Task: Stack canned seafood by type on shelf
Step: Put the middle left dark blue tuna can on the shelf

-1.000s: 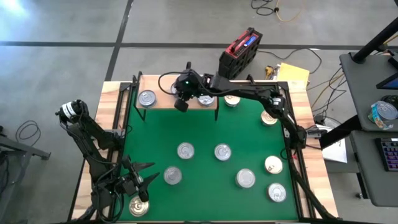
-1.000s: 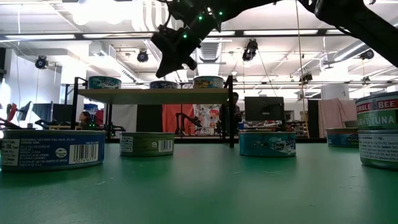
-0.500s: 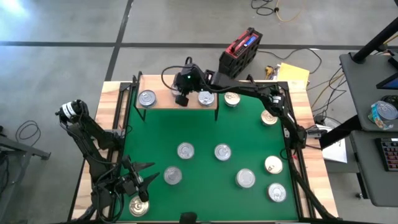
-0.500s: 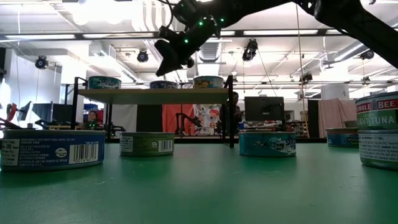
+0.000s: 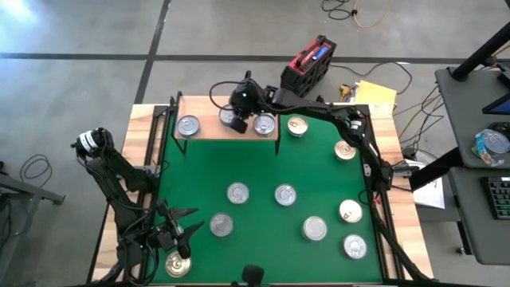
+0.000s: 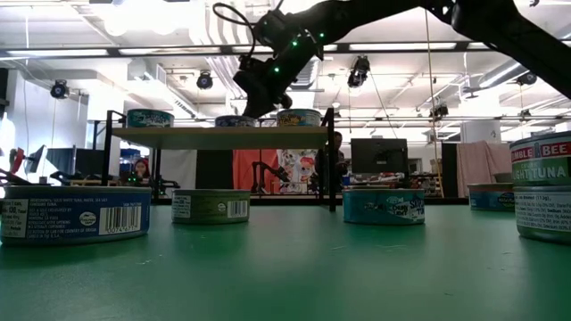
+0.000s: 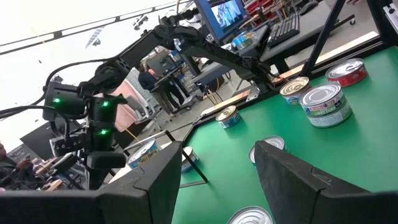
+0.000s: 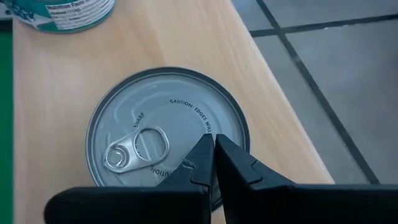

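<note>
Right end effector (image 8: 213,163): fingers pressed together, nothing between them, tips poised over the lid of a silver-topped tin (image 8: 165,138) that sits on the shelf (image 8: 68,87). Whether the tips touch the lid cannot be told. In the high view this end effector (image 5: 236,121) is above the shelf (image 5: 209,127), between two other tins on the board (image 5: 189,125) (image 5: 264,124).

Assessment of the step in hand: the tin appears to be placed and the closed tips are being used to nudge or press it. If a nudge is intended, contact should be low on the rim, not on the pull tab, and the push kept level so the tin slides instead of tipping. The board edge lies near the tin, so any push should be directed away from that edge.

Left end effector (image 7: 211,180): fingers apart, empty, waiting at the near left corner of the green mat (image 5: 255,167) beside a tin (image 5: 177,264).

Remaining tins lie scattered on the mat; sorting is far from complete.

Legible writing: "CAUTION" on the lid under the right end effector; "TUNA" on a tin (image 6: 542,198) at the right edge of the low view. Most other writing unreadable.
</note>
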{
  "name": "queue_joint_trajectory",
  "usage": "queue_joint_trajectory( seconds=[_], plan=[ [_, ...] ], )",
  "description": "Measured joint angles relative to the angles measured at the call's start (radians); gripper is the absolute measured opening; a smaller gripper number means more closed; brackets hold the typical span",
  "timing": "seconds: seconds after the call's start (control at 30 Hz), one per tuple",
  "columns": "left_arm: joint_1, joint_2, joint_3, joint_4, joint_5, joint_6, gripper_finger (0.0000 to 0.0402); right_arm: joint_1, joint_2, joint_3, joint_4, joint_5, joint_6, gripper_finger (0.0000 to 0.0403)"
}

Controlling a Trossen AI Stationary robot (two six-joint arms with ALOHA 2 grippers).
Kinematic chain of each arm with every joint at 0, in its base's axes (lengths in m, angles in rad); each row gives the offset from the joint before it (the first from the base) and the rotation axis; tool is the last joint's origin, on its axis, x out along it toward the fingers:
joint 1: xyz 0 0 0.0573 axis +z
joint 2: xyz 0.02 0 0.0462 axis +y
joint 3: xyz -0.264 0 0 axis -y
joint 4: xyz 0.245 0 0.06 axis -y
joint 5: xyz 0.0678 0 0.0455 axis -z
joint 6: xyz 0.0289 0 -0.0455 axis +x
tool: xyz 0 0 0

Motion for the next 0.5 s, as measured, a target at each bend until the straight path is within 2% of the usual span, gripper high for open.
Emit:
queue_joint_trajectory(
  seconds=[0.2,0.5],
  plan=[
    [0.000,0.000,0.000,0.000,0.000,-0.002,0.0187,0.014,-0.008,0.000,-0.014,0.006,-0.001,0.0009],
    [0.000,0.000,0.000,0.000,0.000,-0.004,0.0187,0.024,-0.042,0.000,-0.092,0.116,0.002,0.0009]
  ],
)
